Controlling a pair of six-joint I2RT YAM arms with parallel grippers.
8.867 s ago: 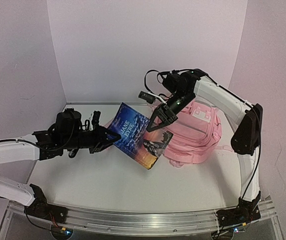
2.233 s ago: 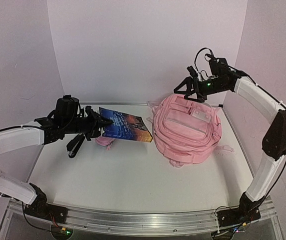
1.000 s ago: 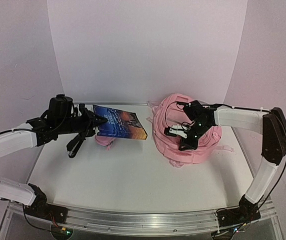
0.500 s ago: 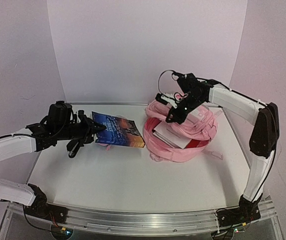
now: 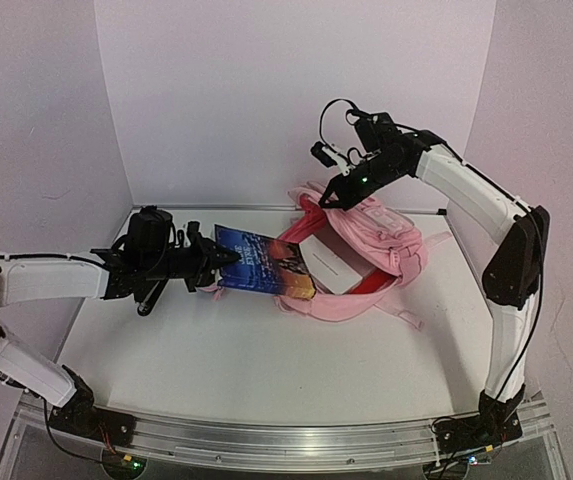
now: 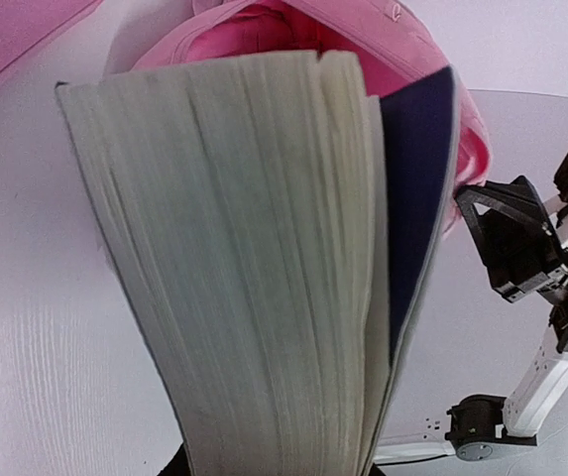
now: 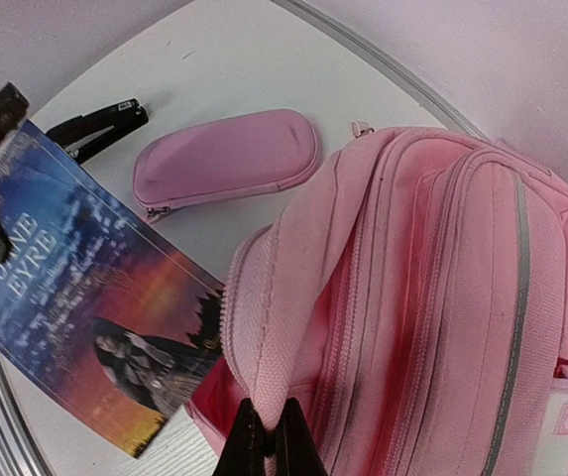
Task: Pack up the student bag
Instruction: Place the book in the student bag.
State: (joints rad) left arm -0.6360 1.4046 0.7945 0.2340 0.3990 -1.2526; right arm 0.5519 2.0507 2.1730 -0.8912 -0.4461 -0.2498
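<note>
The student bag [image 5: 376, 240] lies just right of the counter's centre. Its upper side is now hauled higher than half a second ago, so the mouth gapes wider toward the left, and a white panel and a red band show inside. The right claw [image 5: 332, 197] was down on the bag's front a second ago. It has since risen and is pinched tight on a fold of pink fabric at the zip edge, seen close in the right wrist view [image 7: 269, 441], where the bag [image 7: 432, 278] fills the right half.

The book [image 5: 266, 265] has travelled right, and its far corner now reaches the bag's mouth. The left claw [image 5: 214, 262] grips it at its left edge. The cover [image 7: 75, 288] reads "JANE EYRE" over a blue sky, a sunset and a woman's figure. In the left wrist view its page edges [image 6: 254, 258] fan out.

A white patch on the bag's front is too small to read.

A pink pouch [image 7: 224, 159] lies on the counter just left of the bag, and beyond it a black stapler [image 7: 95, 124].
</note>
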